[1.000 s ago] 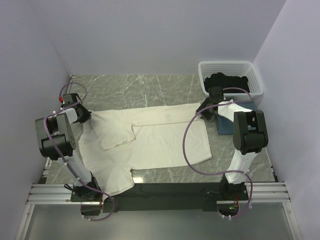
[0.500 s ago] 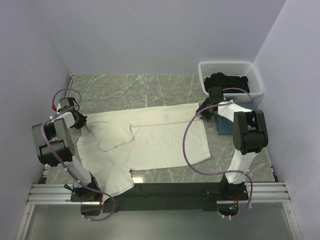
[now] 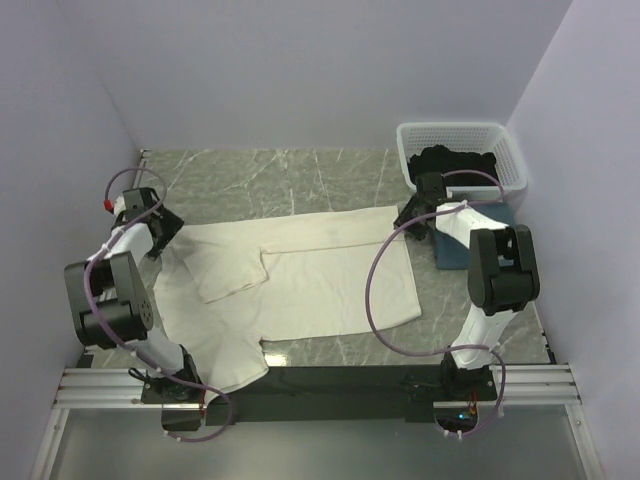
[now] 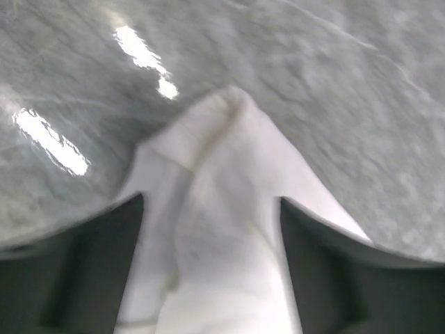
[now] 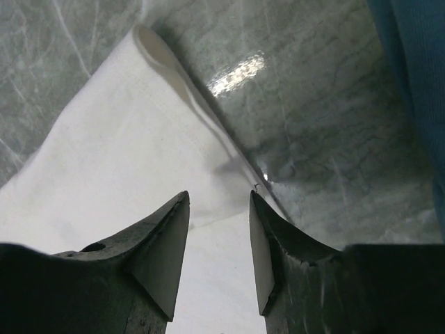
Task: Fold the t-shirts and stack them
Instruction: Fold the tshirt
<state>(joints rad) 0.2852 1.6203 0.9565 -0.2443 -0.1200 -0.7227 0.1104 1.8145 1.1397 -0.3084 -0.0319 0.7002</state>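
Surface: grey marble table [image 3: 300,175], walled booth.
L fingers: left gripper [image 4: 211,236] letting go of bunched corner of cream t-shirt [image 3: 320,280].
R fingers: right gripper [image 5: 219,229] jaws apart, straddling far-right hem, ready to pinch.
Shirt: spread mid-table, one sleeve folded in.
Beyond: basket [image 3: 505,135] w/ dark clothes [image 3: 455,162].

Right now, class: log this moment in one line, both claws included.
left claw: open over cream t-shirt | right claw: open over its edge | basket: dark clothes inside
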